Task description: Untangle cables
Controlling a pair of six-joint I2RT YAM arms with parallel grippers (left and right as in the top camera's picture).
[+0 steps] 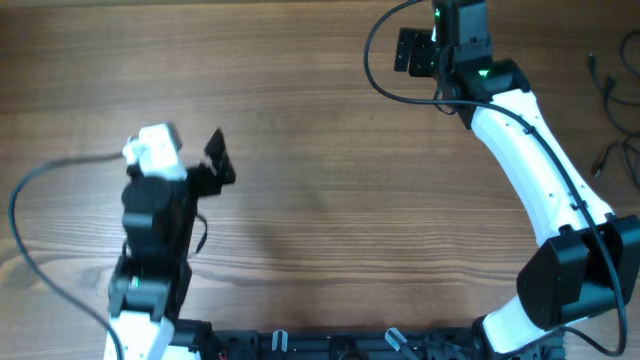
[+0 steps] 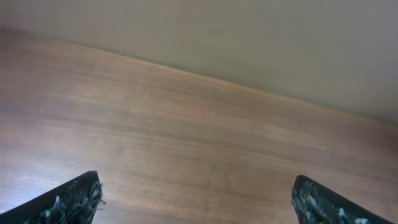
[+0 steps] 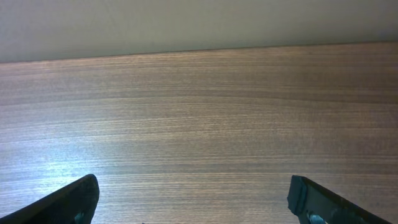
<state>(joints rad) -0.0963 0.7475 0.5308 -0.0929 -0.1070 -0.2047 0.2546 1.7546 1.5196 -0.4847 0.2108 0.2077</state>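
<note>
The cables (image 1: 603, 160) show only in the overhead view, as thin black strands lying loose at the table's far right edge, partly cut off by the frame. My right gripper (image 1: 402, 50) is at the far side of the table, well left of them, and stands open over bare wood (image 3: 193, 190). Toward the near left, my left gripper (image 1: 222, 160) is also open, far from the cables, with nothing between its fingers (image 2: 196, 193). Neither wrist view shows any cable.
A thick black arm cable (image 1: 372, 60) loops beside the right wrist, and another (image 1: 18, 205) curves out left of the left arm. The table's far edge (image 3: 199, 51) lies close ahead of the right gripper. The arm bases stand along the near edge.
</note>
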